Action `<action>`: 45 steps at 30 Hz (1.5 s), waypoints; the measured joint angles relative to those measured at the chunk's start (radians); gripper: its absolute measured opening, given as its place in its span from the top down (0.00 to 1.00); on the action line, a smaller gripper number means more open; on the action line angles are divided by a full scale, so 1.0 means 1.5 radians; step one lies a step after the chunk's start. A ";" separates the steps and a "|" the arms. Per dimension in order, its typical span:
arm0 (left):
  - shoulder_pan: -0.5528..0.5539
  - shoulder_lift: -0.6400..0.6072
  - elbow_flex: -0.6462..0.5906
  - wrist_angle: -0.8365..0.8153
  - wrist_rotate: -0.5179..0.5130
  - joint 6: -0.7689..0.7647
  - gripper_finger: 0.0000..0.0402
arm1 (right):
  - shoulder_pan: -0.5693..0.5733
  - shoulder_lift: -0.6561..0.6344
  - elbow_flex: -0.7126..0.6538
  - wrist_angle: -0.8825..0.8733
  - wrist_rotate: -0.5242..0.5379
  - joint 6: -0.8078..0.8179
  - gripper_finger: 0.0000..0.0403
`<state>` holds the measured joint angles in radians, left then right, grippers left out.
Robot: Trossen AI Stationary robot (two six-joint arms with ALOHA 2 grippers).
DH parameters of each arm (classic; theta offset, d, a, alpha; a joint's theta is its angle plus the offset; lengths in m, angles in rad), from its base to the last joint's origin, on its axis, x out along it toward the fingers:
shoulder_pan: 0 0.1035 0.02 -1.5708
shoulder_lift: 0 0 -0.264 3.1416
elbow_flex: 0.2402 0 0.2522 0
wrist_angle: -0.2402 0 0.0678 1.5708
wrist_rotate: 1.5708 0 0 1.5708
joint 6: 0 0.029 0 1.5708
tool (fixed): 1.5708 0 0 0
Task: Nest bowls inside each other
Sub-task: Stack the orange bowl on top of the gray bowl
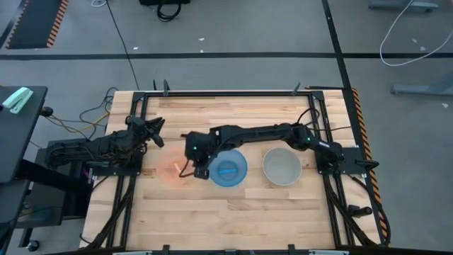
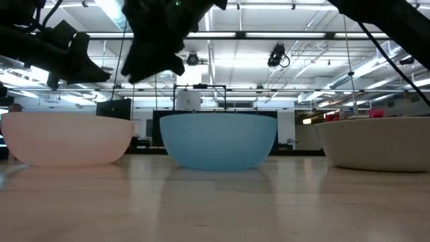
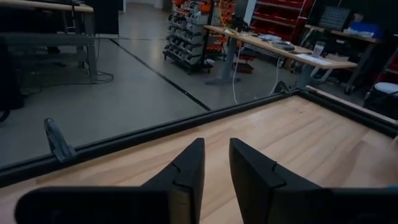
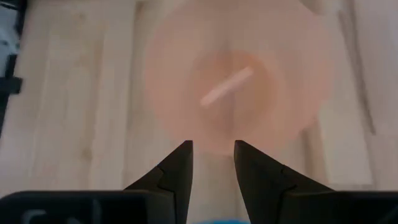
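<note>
A pale wooden tabletop (image 1: 233,212) with a black frame sits on a grey floor crossed by dark tape lines. Three bowls stand in a row at mid-frame: pink bowl (image 1: 178,168) left, blue bowl (image 1: 229,168) centre, grey-white bowl (image 1: 282,166) right, each apart. The right tool (image 4: 212,155) hangs over the pink bowl, fingers slightly parted, empty. The left tool (image 3: 216,165) hovers near the tabletop's left edge, slightly parted. Shelving and workbenches fill the room beyond.
</note>
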<state>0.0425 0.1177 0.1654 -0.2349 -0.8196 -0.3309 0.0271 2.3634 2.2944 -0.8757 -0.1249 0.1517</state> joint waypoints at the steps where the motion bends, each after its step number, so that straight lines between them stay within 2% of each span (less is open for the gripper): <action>1: 0.000 0.000 0.000 -0.005 0.000 -0.003 0.79 | -0.006 0.000 0.000 0.001 0.000 0.002 0.69; 11: 0.000 0.000 0.000 -0.122 0.004 -0.117 0.79 | -0.029 -0.002 0.001 -0.008 -0.002 0.009 0.69; 16: 0.000 0.000 0.000 -0.178 0.044 -0.180 0.79 | -0.028 -0.002 -0.007 -0.002 -0.002 0.008 0.69; 19: 0.000 0.000 0.002 -0.200 0.044 -0.204 0.78 | -0.026 -0.002 -0.032 0.010 -0.002 0.008 0.69; 24: 0.000 0.000 0.002 -0.201 0.043 -0.208 0.80 | -0.034 -0.002 -0.081 0.052 -0.002 0.009 0.69; 32: 0.000 0.000 0.002 -0.203 0.043 -0.208 0.80 | -0.040 -0.002 -0.110 0.091 -0.002 0.019 0.69; 45: 0.000 0.000 0.001 -0.204 0.043 -0.208 0.80 | -0.038 -0.002 -0.114 0.118 -0.002 0.021 0.69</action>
<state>0.0427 0.1177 0.1673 -0.5410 -0.7551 -0.6431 -0.0292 2.3600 2.1231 -0.6991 -0.1276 0.1837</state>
